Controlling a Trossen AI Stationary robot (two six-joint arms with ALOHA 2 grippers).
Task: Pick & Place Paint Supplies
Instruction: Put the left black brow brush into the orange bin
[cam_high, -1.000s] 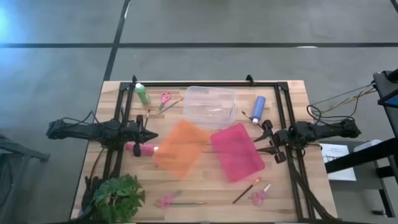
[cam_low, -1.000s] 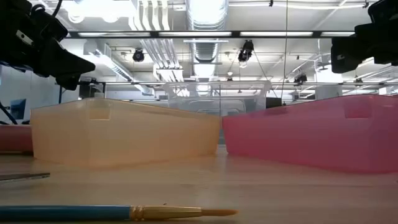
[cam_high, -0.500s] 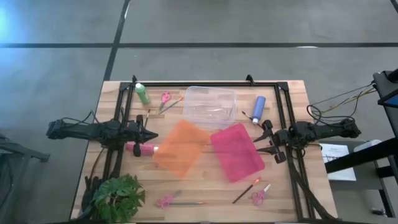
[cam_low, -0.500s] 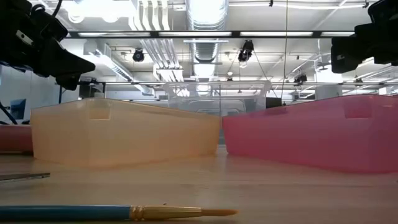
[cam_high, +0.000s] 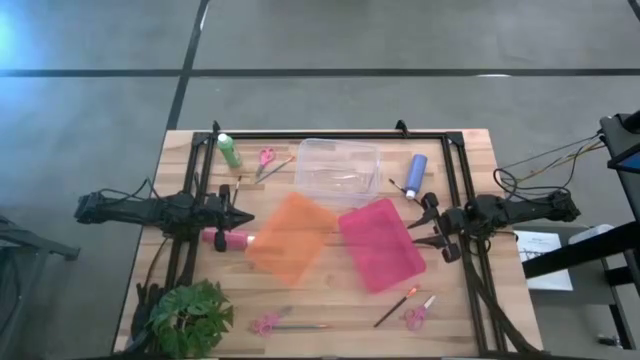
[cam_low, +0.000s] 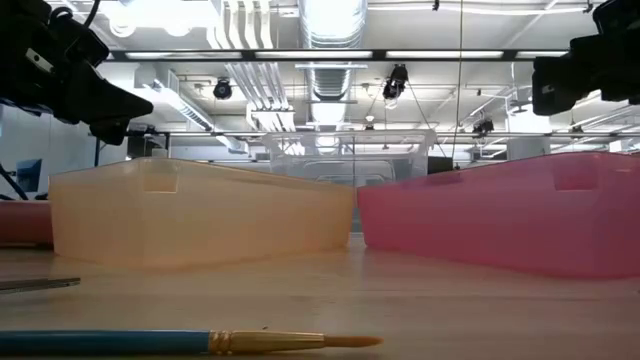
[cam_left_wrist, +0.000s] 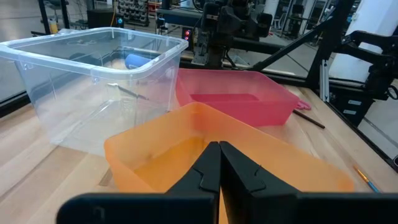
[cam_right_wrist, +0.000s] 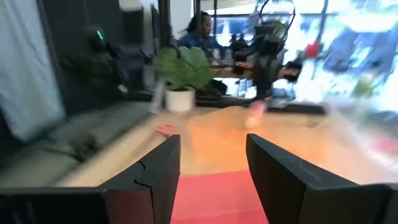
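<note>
Three bins crowd the wooden table (cam_high: 330, 290) at frame center; left gripper (cam_high: 243, 218) pinched closed, right gripper (cam_high: 418, 227) spread and empty, grey floor beyond.

No legible text, label, brand, number or sign on anything.

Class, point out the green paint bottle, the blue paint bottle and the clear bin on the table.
green paint bottle (cam_high: 229, 150), high view, middle of its body.
blue paint bottle (cam_high: 416, 168), high view, middle of its body.
clear bin (cam_high: 303, 172), high view, its left wall.
</note>
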